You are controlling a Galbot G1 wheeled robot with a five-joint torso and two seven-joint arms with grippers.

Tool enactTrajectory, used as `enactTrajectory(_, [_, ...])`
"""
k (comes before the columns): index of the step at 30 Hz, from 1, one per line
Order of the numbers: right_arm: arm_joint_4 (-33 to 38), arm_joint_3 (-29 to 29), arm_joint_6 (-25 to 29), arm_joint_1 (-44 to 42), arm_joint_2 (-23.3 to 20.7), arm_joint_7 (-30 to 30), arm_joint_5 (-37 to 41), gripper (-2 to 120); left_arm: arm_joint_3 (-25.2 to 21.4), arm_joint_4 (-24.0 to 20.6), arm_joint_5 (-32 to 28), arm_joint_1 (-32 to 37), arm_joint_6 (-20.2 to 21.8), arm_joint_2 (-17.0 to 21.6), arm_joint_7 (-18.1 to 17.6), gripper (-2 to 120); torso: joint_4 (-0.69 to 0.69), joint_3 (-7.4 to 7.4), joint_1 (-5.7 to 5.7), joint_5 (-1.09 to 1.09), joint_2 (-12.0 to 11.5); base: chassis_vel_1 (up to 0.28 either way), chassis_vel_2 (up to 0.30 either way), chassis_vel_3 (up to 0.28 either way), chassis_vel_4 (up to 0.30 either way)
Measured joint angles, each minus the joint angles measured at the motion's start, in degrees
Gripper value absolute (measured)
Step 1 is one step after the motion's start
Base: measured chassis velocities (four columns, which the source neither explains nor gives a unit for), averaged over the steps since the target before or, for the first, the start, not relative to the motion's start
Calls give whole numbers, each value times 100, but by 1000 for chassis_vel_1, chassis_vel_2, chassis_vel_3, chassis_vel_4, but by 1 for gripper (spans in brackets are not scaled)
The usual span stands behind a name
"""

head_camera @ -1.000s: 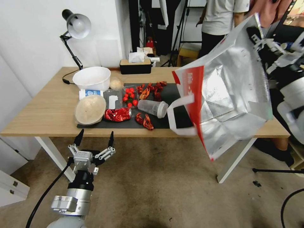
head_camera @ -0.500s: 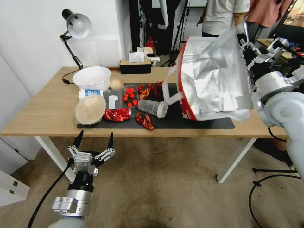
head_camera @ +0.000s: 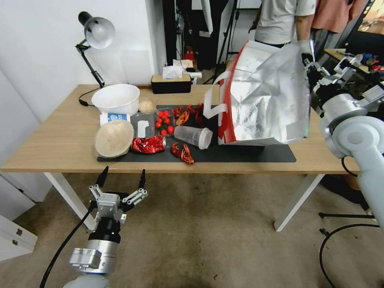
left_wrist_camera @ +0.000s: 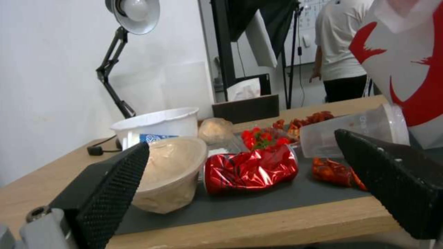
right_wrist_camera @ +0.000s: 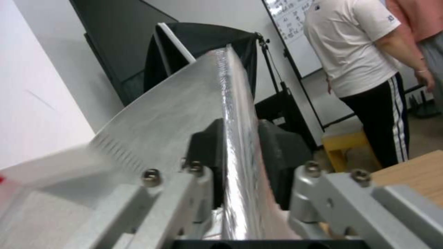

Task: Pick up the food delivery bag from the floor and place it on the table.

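The food delivery bag [head_camera: 264, 96] hangs tilted over the right half of the table [head_camera: 60, 140], its silver-lined mouth facing me and its red side panel and white strap handles on its left. Its lower edge is low over the dark grey mat [head_camera: 280, 154]; I cannot tell whether they touch. My right gripper [head_camera: 309, 60] is opening at the bag's upper rim, and in the right wrist view its pads [right_wrist_camera: 210, 162] are on either side of the foil edge of the bag [right_wrist_camera: 184, 114]. My left gripper [head_camera: 122, 180] is open over the floor [head_camera: 208, 232], just before the table's front edge. The left wrist view shows the bag's red-and-white wall [left_wrist_camera: 406, 69] beyond the left gripper [left_wrist_camera: 240, 141].
The mat's left half holds a lying clear cup [head_camera: 194, 137], a crushed red can, crayfish, tomatoes and a covered bowl [head_camera: 114, 138]. Behind them are a white bowl [head_camera: 116, 98], a desk lamp [head_camera: 96, 32] and a tissue box [head_camera: 171, 84]. People stand behind the table.
My right arm has carried the bag from beyond the table's right front edge down and left, over the mat. The left gripper has barely moved.
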Motion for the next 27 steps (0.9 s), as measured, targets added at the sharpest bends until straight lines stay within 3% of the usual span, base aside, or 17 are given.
enactTrajectory(20, [-26,185,-39,-164,-250,-400,-47,97,22,55,35,-6,-104,-3,-25,100,0,0,0,-1,0,0,0,0,0])
enactTrajectory(27, [349,463,-51,-625,-283,-507,-198,100,43,69,37,-15,-133,28,-59,100,0,-1,0,-1,0,0,0,0,0])
